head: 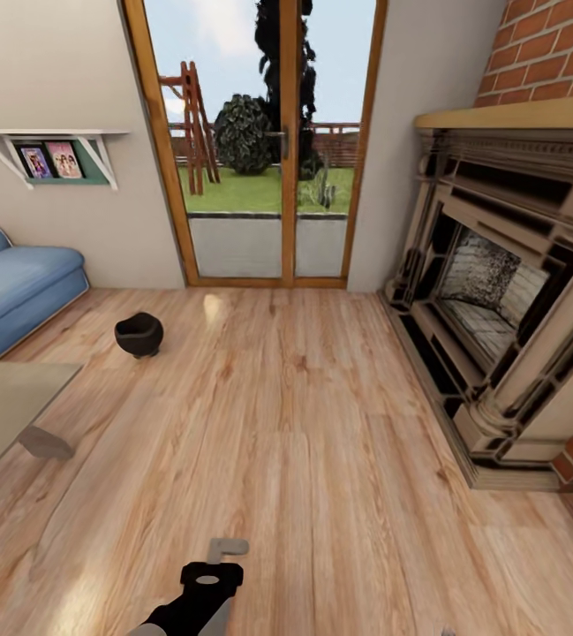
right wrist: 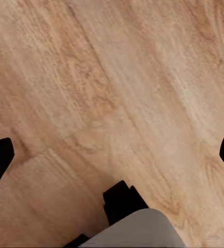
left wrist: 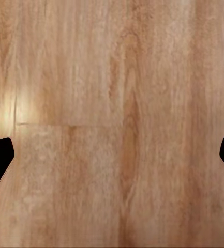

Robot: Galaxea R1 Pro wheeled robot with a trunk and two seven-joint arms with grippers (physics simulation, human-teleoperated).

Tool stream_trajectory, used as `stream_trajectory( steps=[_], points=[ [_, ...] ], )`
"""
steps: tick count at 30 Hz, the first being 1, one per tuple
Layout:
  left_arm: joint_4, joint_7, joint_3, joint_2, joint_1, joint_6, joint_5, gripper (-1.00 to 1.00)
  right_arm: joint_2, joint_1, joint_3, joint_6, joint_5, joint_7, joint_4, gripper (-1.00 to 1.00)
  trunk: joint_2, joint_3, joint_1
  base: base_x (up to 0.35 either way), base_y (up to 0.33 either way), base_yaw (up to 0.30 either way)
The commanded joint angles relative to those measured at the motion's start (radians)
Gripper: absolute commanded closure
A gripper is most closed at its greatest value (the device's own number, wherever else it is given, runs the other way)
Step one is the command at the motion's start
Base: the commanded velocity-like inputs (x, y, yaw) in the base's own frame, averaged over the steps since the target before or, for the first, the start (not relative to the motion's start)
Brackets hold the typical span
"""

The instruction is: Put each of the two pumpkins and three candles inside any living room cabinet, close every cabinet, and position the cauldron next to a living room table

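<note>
The black cauldron sits on the wood floor at middle left of the head view, near the blue sofa and just beyond the glass desk corner. Glass doors stand behind, a fireplace at right. The left jaws and right jaws gape wide over bare floor, seemingly well apart from the cauldron.

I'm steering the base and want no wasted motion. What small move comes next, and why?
Probably roll forward-left toward the cauldron: it sits on the bare floor apart from the table, and both pincers, left pincer and right pincer, hang open and empty.
</note>
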Motion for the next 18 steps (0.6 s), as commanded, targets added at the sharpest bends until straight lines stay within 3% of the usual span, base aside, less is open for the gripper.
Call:
stream_trajectory(
  steps=[1,5,9,18],
  points=[
    [-0.001,0.008,-0.006,0.0,-0.001,-0.002,0.009,-1.0,0.006,-0.003,0.009,0.013,-0.003,-0.003,-0.002,-1.0,0.0,-0.001,0.001,0.35,0.0,0.0],
    [0.002,0.014,-0.003,0.0,-0.001,-0.05,0.014,-1.0,0.02,-0.005,0.025,0.004,0.001,-0.001,-0.002,-1.0,0.0,-0.001,0.001,0.35,0.0,0.0],
    [0.003,0.017,-0.001,0.0,-0.001,-0.064,0.015,-1.0,0.017,-0.004,0.036,-0.002,0.002,0.002,-0.001,-1.0,0.0,-0.001,0.001,0.35,0.0,0.0],
    [0.004,0.033,0.054,0.0,-0.001,-0.086,0.015,-1.0,0.012,-0.004,0.091,-0.004,0.002,0.002,-0.003,-1.0,0.0,-0.001,0.001,0.35,0.0,0.0]
  ],
)
